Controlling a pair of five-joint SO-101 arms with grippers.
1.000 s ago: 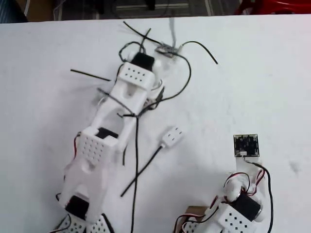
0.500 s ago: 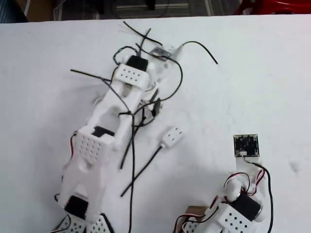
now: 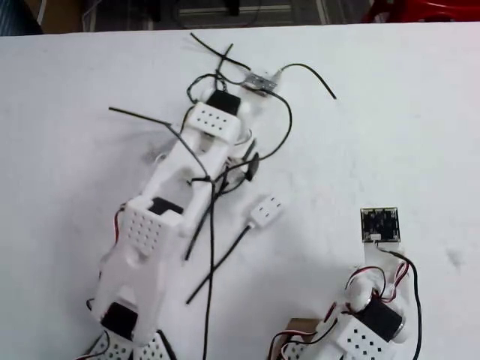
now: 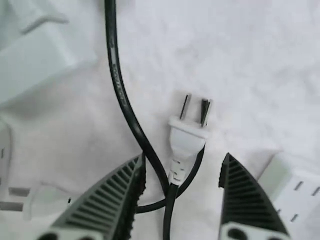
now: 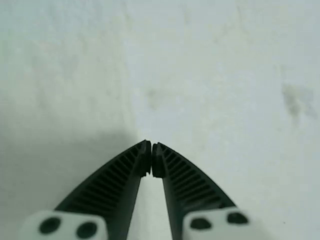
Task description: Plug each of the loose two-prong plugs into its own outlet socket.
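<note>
A white two-prong plug (image 4: 189,136) on a black cable (image 4: 120,95) lies flat on the white table, prongs pointing away from my left gripper (image 4: 183,161). That gripper is open, its fingers either side of the plug's body without touching it. A white outlet socket (image 4: 295,187) lies just beside one finger. In the high view the left gripper (image 3: 246,161) hangs amid tangled black cables, with a white socket block (image 3: 266,211) close by. My right gripper (image 5: 151,151) is shut on nothing over bare tabletop.
Another white plug (image 4: 22,199) and a white block (image 4: 35,55) lie at the edge of the left wrist view. Loose black cables (image 3: 225,56) sprawl at the table's far middle. The right arm (image 3: 367,319) stays folded at the near right.
The left arm's wrist swung slightly left, then back right, dragging the black cables with it. The right arm has not moved.
</note>
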